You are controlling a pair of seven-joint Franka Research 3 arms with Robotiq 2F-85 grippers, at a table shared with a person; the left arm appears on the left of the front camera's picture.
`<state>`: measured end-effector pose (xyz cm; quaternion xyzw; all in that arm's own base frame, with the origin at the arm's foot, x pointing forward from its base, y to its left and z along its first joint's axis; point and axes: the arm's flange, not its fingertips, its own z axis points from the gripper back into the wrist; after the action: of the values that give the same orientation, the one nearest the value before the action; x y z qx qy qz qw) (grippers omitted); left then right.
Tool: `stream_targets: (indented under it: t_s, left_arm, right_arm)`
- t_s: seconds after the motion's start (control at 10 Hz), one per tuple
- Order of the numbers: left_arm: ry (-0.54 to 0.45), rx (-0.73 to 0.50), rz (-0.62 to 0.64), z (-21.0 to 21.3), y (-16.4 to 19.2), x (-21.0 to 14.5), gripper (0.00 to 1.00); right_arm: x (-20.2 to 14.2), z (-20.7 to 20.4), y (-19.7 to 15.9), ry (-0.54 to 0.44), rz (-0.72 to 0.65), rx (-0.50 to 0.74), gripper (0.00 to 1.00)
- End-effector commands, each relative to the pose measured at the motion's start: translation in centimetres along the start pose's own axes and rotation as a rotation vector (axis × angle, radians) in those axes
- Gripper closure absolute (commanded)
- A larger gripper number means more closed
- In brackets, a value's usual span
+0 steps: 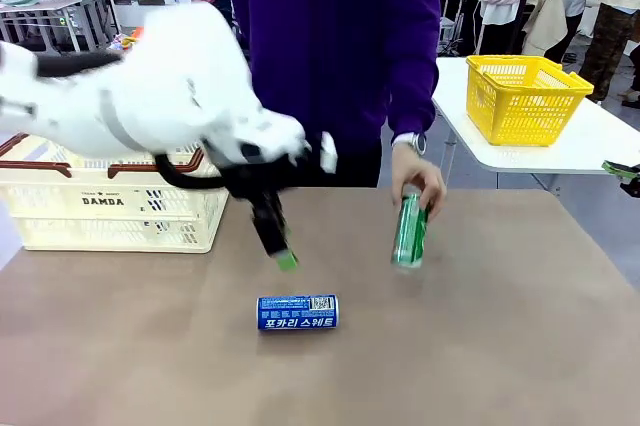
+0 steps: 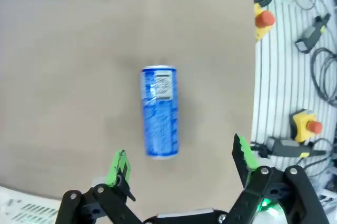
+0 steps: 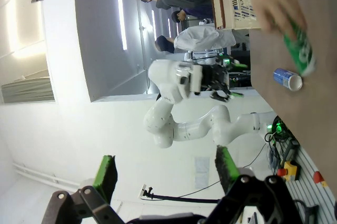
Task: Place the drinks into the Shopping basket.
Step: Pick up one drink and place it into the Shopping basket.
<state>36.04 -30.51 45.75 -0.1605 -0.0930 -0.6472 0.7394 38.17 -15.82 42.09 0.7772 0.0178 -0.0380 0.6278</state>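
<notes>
A blue can (image 1: 297, 312) with white Korean lettering lies on its side near the middle of the brown table. My left gripper (image 1: 283, 254) hangs open just above and behind it. In the left wrist view the blue can (image 2: 160, 111) lies lengthwise ahead of the open left gripper (image 2: 181, 158), nearer the left finger, untouched. A person's hand (image 1: 418, 174) holds a green can (image 1: 409, 231) tilted just above the table, right of the blue one. The cream Shopping basket (image 1: 110, 208) marked DAMDA stands at the far left. My right gripper (image 3: 165, 170) is open and empty, off the table.
A yellow mesh basket (image 1: 525, 96) stands on a white side table at the back right. The person in a purple top (image 1: 340, 46) stands at the far edge. Cables and emergency-stop buttons (image 2: 264, 20) lie on the ribbed metal mount beside the table.
</notes>
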Motion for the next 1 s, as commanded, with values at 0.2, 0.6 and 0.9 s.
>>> stream_targets:
  t_s: [0.2,0.6,0.9]
  left_arm:
    - [-0.183,-0.13,-0.223,18.5,1.3,-15.5,0.0]
    - [-0.421,-0.002,-0.281,23.3,-4.9,-27.9,0.0]
    - [-0.428,-0.037,-0.202,21.0,-5.1,-25.4,0.0]
  right_arm:
    - [0.0,0.2,0.5,-0.006,-0.013,0.014,0.0]
    - [0.0,0.2,0.5,-0.006,-0.013,0.014,0.0]
    - [0.0,0.2,0.5,-0.006,-0.013,0.014,0.0]
